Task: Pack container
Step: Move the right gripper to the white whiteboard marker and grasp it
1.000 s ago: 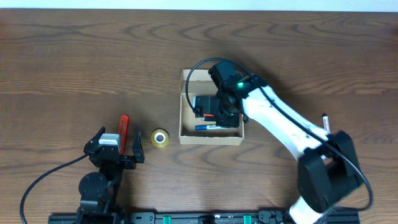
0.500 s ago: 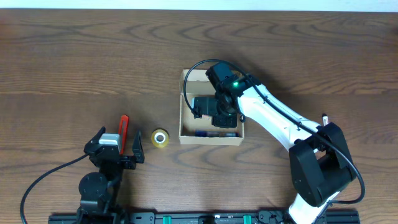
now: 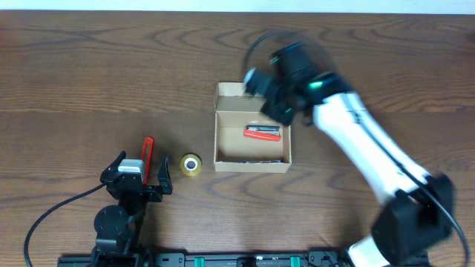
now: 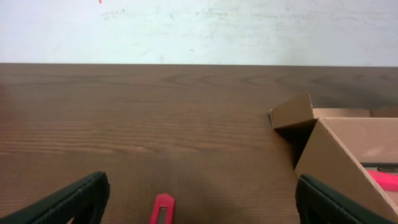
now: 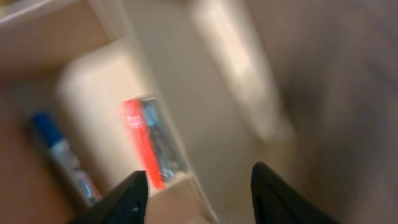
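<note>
Looking down from overhead, the container (image 3: 252,127) sits open near the middle of the surface (image 3: 74,74), with its flap standing at the far side. A red item (image 3: 262,133) lies on its floor, and a thin dark strip that I cannot identify lies along the near wall. The right arm (image 3: 349,133) reaches in from the near right corner, its blurred head above the box's far right corner. The left arm (image 3: 126,185) sits folded by the near edge, beside a red object (image 3: 147,152) and a yellow tape roll (image 3: 191,165).

The left wrist view shows the left jaws spread wide and empty, well above the wood. The red object (image 4: 163,208) lies between them, with the container (image 4: 336,149) to the right.

The right wrist view is heavily smeared. The right jaws stand parted with nothing held, above the container (image 5: 56,37). Only here does a blue pen (image 5: 62,155) show clearly beside the red item (image 5: 140,149).
</note>
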`<control>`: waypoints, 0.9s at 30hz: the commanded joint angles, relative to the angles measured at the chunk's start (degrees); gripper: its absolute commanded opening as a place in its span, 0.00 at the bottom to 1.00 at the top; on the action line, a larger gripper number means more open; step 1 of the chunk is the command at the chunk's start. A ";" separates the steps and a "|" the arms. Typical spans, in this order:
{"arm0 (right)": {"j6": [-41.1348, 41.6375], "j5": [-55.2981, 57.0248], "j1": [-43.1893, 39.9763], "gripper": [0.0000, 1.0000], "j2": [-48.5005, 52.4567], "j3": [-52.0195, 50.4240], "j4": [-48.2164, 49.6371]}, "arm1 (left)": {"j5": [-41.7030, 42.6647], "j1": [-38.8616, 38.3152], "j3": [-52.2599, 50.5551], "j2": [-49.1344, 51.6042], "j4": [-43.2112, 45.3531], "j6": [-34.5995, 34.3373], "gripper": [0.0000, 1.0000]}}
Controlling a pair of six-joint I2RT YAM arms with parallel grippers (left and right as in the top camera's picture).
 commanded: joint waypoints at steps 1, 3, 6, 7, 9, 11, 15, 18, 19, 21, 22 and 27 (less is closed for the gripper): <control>18.21 2.23 -8.52 0.50 -3.96 1.03 -1.49 | 1.03 0.09 -1.62 -0.37 -0.17 -0.42 0.95; 22.40 4.61 -13.35 0.50 -5.01 1.03 -3.10 | 1.03 0.09 -1.60 -0.37 -0.17 -0.42 0.95; 30.05 12.00 -20.81 0.52 -5.77 1.03 -6.05 | 1.03 0.09 -1.62 -0.37 -0.17 -0.42 0.95; 31.95 13.94 -22.86 0.52 -5.77 1.07 -7.32 | 1.03 0.09 -1.62 -0.37 -0.17 -0.42 0.95; 37.20 16.39 -26.60 0.52 -5.77 1.09 -10.93 | 1.03 0.09 -1.62 -0.37 -0.17 -0.42 0.95; 42.86 15.61 -30.01 0.47 -5.77 1.09 -17.90 | 1.03 0.09 -1.60 -0.37 -0.17 -0.42 0.95; 45.13 16.61 -32.54 0.38 -5.77 0.57 -29.51 | 1.22 0.09 -1.62 -0.37 -0.20 -0.44 0.95; 41.53 17.90 -32.54 0.40 -5.77 -0.44 -30.08 | 1.22 0.09 -1.62 -0.37 -0.44 -0.42 0.95; 39.52 17.86 -32.57 0.43 -5.77 -0.85 -29.64 | 1.22 0.09 -1.60 -0.37 -0.50 -0.42 0.95; 35.89 17.86 -32.98 0.44 -5.75 -1.60 -29.22 | 1.22 0.09 -1.60 -0.37 -0.50 -0.42 0.95; 33.77 17.77 -33.46 0.45 -5.73 -2.14 -28.89 | 1.22 0.09 -1.60 -0.37 -0.50 -0.44 0.95; 23.78 14.71 -38.23 0.45 -5.70 -5.20 -25.16 | 1.22 0.09 -1.62 -0.37 -0.50 -0.42 0.95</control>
